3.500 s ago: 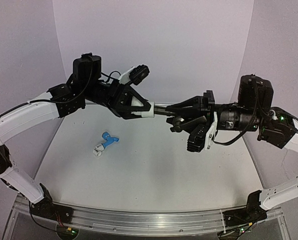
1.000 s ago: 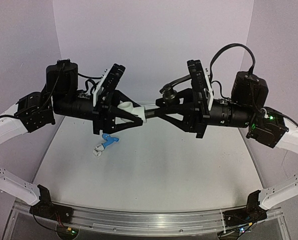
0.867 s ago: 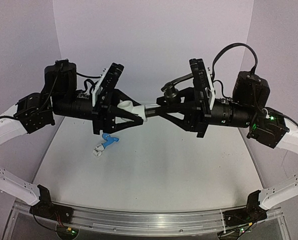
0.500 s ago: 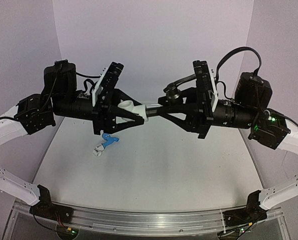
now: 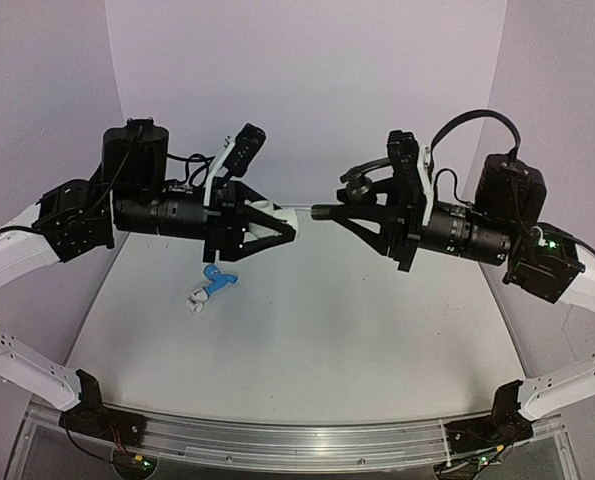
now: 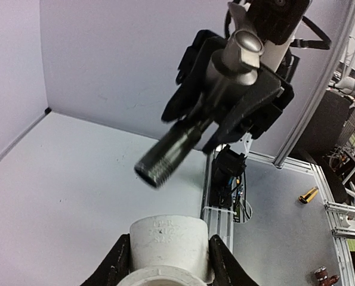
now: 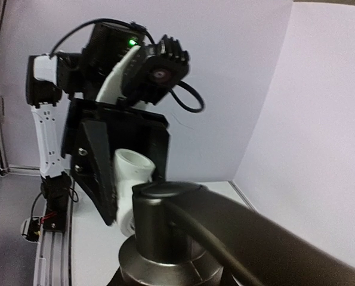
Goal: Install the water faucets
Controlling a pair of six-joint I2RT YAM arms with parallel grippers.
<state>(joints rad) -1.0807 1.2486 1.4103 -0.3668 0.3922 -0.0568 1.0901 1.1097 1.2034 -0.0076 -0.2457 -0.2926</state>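
My right gripper is shut on the dark metal water faucet. Its threaded end points left and its lever handle sticks up. In mid-air opposite it, my left gripper is shut on a white pipe fitting, whose socket faces the faucet. A short gap separates the threaded end from the fitting. The light blue water faucet lies on the table below the left gripper, joined to a small white fitting. In the right wrist view the metal faucet fills the foreground and hides the fingers.
Both arms hang level above the back half of the white table, facing each other. Purple walls close in the back and both sides. An aluminium rail runs along the near edge.
The metal faucet's threaded end, which sat at the white fitting's mouth, has come away from it. The right gripper has drawn back to the right, and the left wrist has rolled.
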